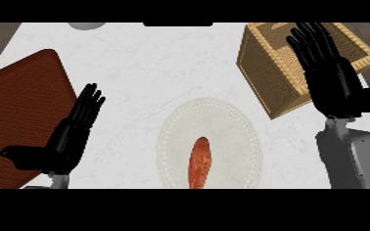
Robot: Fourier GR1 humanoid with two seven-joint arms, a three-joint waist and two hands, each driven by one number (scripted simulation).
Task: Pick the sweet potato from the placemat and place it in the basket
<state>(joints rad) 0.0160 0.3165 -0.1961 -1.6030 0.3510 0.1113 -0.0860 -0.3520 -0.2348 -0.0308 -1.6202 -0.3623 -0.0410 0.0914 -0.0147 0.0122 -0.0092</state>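
From my station I see the pale, marbled white counter top (145, 68) filling the head view. The largest thing on it is the square woven wicker basket (271, 73) at the upper right, tan, with tall sides, set at an angle. Across from it, at the left edge, lies a dark reddish-brown board with a rounded corner (33, 107); I read it as a cutting board, though the view cuts it off, so I cannot be sure. Low in the middle is the round cream placemat with a stitched rim (209, 144), close to the basket's near corner and lying between the two arms.

My right hand (332, 73) is at the right side, above the grey forearm (345, 156). Its black fingers are straight and slightly spread, pointing away from me, and they overlap the near right part of the basket; I cannot tell whether they touch it. My left hand (69, 132) is at the lower left, overlapping the board's edge, fingers straight and close together, thumb held out to the side. Neither hand holds anything.

The long orange sweet potato (199, 162) lies lengthwise on the placemat, in its lower half, untouched and apart from both hands.
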